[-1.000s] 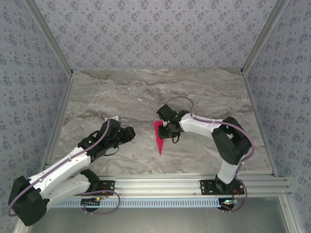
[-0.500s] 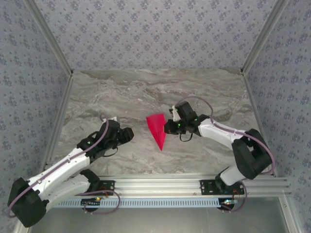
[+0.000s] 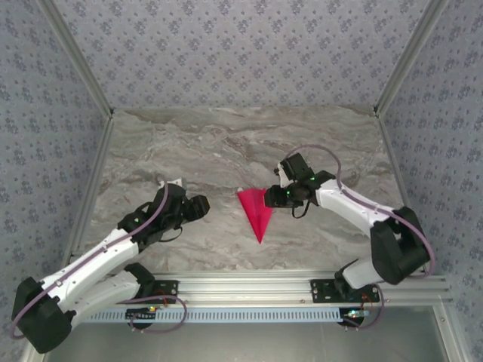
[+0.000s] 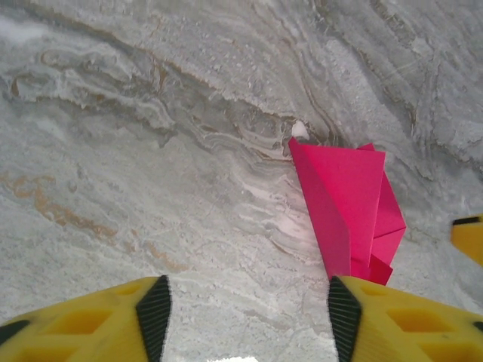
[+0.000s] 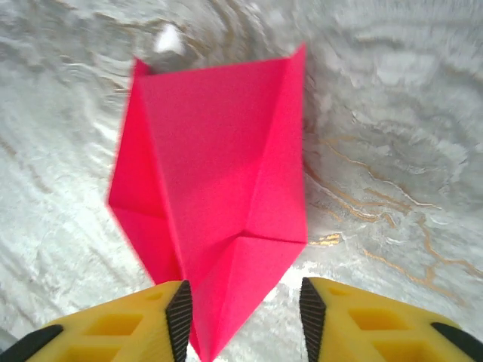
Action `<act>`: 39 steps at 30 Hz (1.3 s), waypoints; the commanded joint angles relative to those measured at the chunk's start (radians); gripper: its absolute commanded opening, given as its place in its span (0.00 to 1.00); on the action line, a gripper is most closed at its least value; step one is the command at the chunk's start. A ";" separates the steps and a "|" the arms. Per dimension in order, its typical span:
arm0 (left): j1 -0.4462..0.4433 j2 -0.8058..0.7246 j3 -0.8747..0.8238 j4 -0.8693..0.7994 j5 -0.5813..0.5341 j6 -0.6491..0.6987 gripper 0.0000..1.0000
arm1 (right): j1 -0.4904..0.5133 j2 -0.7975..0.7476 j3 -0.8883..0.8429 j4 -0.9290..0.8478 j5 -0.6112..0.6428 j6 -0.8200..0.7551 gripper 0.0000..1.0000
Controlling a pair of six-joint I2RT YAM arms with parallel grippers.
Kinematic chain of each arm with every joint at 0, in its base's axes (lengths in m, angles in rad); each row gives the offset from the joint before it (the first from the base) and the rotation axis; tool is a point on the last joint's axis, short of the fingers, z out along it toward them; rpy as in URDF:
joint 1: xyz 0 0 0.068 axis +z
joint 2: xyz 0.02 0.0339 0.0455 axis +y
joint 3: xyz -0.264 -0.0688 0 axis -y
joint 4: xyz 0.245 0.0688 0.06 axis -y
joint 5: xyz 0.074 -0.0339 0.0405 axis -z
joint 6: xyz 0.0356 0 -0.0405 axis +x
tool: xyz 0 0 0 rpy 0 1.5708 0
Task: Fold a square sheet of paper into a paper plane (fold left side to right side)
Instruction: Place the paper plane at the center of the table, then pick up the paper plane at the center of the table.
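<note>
1. Grey marbled bench [image 3: 189,143] makes up the floor of the cell, with a metal rail [image 3: 249,286] along its near edge and patterned walls [image 3: 241,53] behind.
2. Close to the rail and well left of the paper plane [image 3: 256,211], the left arm [image 3: 113,249] lies low. Its jaws are spread, point toward the plane, and have only bare bench between them.
3. The plane lies flat about mid-bench, with its sharp nose toward the rail and its wide tail away. Some folded layers stand slightly proud.
4. Just right of the plane's tail, the right arm [image 3: 355,207] holds its jaws spread, pinching nothing. A pink corner sits below the gap.
5. The plane looks feather-light, thin and springy, and likely to skate on the smooth stone. The layered centre crease seems the firmest place to pinch, with the other jaws pressing the paper down.
</note>
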 commanded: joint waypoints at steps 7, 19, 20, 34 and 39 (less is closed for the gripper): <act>0.009 -0.030 0.024 0.052 -0.037 0.037 0.83 | 0.168 0.073 0.034 -0.120 0.047 0.064 0.53; 0.009 -0.061 -0.006 0.027 -0.036 0.014 0.84 | 0.216 0.249 0.097 -0.057 0.048 0.087 0.52; 0.008 -0.064 -0.008 0.025 -0.038 0.014 0.84 | 0.218 0.259 0.102 -0.053 0.048 0.089 0.51; 0.008 -0.111 -0.013 -0.016 -0.058 0.012 0.85 | 0.255 0.397 0.183 -0.085 0.111 0.087 0.46; 0.008 -0.135 -0.020 -0.031 -0.065 0.012 0.85 | 0.260 0.429 0.190 -0.113 0.161 0.097 0.39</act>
